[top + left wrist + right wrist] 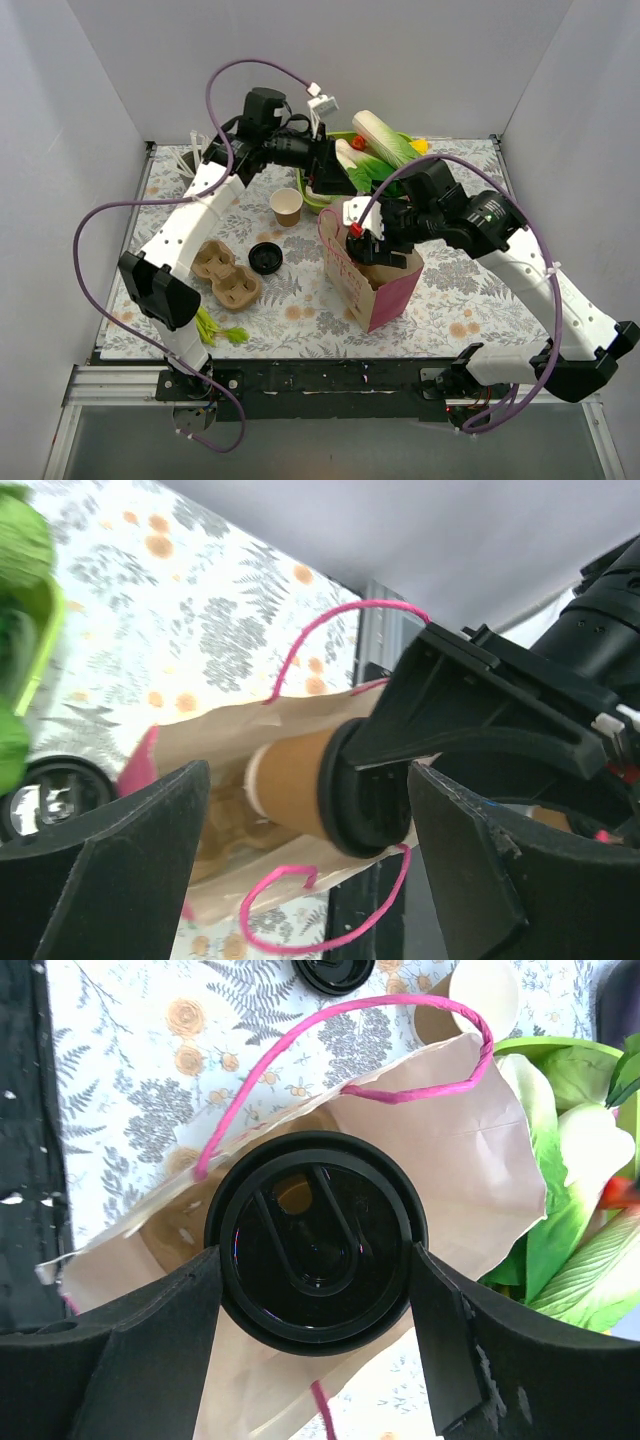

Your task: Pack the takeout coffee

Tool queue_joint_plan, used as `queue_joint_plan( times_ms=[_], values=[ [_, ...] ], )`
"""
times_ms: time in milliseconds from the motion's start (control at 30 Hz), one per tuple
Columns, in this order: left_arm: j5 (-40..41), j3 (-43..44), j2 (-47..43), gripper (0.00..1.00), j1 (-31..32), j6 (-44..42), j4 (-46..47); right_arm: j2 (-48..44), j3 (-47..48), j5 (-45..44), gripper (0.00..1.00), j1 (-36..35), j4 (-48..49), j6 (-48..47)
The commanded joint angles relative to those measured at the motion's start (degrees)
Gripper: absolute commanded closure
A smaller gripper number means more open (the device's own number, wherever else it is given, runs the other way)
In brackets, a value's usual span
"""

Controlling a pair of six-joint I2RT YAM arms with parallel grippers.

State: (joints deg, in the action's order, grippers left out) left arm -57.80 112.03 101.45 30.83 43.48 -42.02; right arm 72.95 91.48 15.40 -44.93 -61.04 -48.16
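My right gripper (372, 243) is shut on a takeout coffee, a tan cup with a black lid (315, 1240), and holds it in the mouth of a brown paper bag (372, 282) with pink sides and pink handles. In the left wrist view the cup (295, 785) hangs partly inside the bag (200, 740). My left gripper (322, 172) is open and empty, above and behind the bag; its jaws stand wide apart (300, 880). A second tan cup (287, 206) stands open without a lid left of the bag. A loose black lid (266, 258) lies on the cloth in front of it.
A brown pulp cup tray (227, 275) lies at the front left, with green leaves (222, 332) near the table edge. A green bowl of vegetables (375, 152) stands right behind the bag. A grey cup of white sticks (190, 160) is at the back left. White walls close in on three sides.
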Motion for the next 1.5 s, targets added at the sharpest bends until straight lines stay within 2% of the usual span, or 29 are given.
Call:
queue_joint_plan(
  times_ms=[0,167,267,367,433,467,600,733,900,967,1100,1267,1433,1467],
  values=[
    [2.24,2.41,-5.03,0.20,-3.31,-1.30,0.27,-3.25,3.27,3.06,0.57,-0.42,-2.51,7.72],
    [14.45,-1.11,-4.25,0.18,-3.41,-5.95,-2.09,-3.87,1.07,2.72,0.63,-0.34,-0.23,12.65],
    [12.29,-2.33,-3.10,0.15,-3.50,-7.18,-4.56,-3.43,0.80,1.04,0.67,-0.34,1.18,16.60],
    [11.57,-7.07,-4.24,0.16,-3.58,-4.92,-1.93,-3.69,-1.21,0.86,0.75,-0.16,2.59,20.38],
    [11.75,-8.92,-4.50,0.19,-3.50,-4.20,-1.05,-3.69,-3.14,-0.10,0.97,0.10,3.29,23.70],
    [11.40,-9.45,-4.77,0.20,-3.50,-3.85,-1.05,-3.69,-3.94,0.07,0.99,0.36,3.29,24.16],
    [8.50,-13.76,-7.14,0.22,-3.41,-3.85,-1.57,-3.95,-6.14,-0.98,0.99,1.07,4.17,26.36],
    [1.23,-19.55,-11.18,0.24,-3.41,-4.81,-2.54,-3.43,-6.49,-6.25,0.99,2.73,5.22,26.80],
    [-6.79,-28.16,-16.88,0.27,-2.44,-4.72,-1.67,-3.25,-8.33,-5.73,0.99,4.14,6.98,24.26],
    [-9.42,-29.84,-18.47,0.27,-2.18,-4.64,-1.05,-3.60,-9.39,-3.02,0.99,4.15,7.68,22.77],
    [-10.84,-31.17,-21.20,0.24,-2.26,-4.11,1.06,-4.83,-14.47,-1.42,0.99,4.15,10.76,19.61],
    [-12.86,-32.48,-25.86,0.18,-5.06,-5.50,-0.60,-5.71,-13.97,2.26,0.99,4.15,9.18,16.44],
    [-7.25,-28.89,-26.66,0.15,-11.40,-8.85,-3.16,-8.95,-13.26,2.62,0.99,4.06,8.48,12.92],
    [-5.93,-25.92,-25.00,0.14,-11.67,-10.25,-3.42,-9.40,-13.43,2.88,0.99,4.06,7.52,12.40]
  ],
)
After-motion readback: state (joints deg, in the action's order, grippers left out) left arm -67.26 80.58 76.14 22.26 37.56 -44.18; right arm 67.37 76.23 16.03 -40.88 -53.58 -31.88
